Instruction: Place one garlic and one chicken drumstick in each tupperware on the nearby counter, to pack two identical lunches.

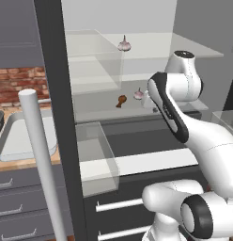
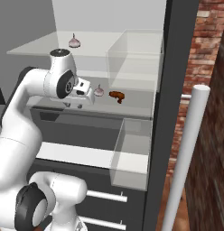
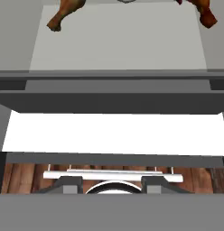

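Note:
My gripper hangs at the front edge of the fridge's middle shelf, its two tips apart with nothing between them. A whitish-pink garlic sits on that shelf just beside the hand, also seen from the left as the garlic. Beyond it lies a brown chicken drumstick. The hand view catches a drumstick at upper left and another at upper right. A second garlic rests on the top shelf. A pale tupperware lies on the tan counter at left, and a dark object shows at the frame's left edge.
The open fridge door's white bar handle stands in front of the counter. Clear bins sit in the door. A white shelf and dark drawers lie below the hand. Brick wall runs behind the counter.

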